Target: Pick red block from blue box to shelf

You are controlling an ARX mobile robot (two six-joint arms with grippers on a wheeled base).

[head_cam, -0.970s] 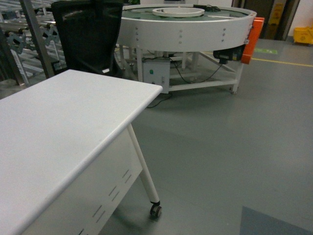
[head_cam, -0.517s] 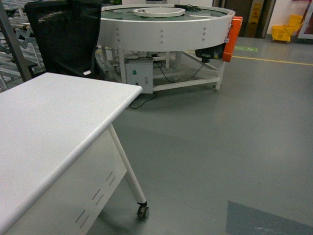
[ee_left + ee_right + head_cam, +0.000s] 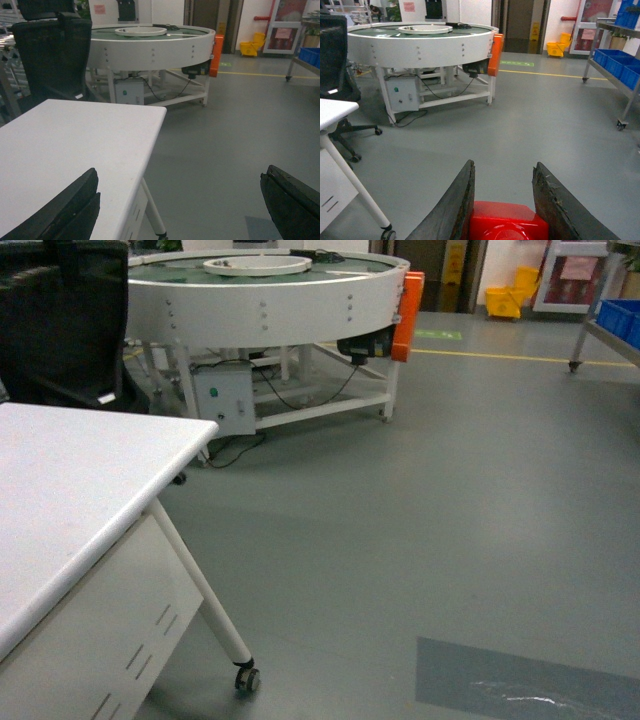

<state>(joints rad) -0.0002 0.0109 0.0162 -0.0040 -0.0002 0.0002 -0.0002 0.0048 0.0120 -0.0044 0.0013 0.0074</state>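
We record a grey, smooth workshop floor filling most of the head view, with a darker grey rectangular patch low at the right. A large white round machine on a white frame stands at the back, an orange panel on its right side. A white, flat-topped counter with a slanted leg on a castor occupies the left, and a black mesh office chair stands behind it. At the far right we note a stainless-steel wheeled shelf carrying dark blue ribbed crates, and a yellow mop bucket by the rear wall.

The left hand is spread wide, its two black fingers at the frame's lower corners, with nothing between them, above the counter's edge.

The right hand is closed upon the small glossy red plastic block, which sits gripped between its dark fingers above the floor.
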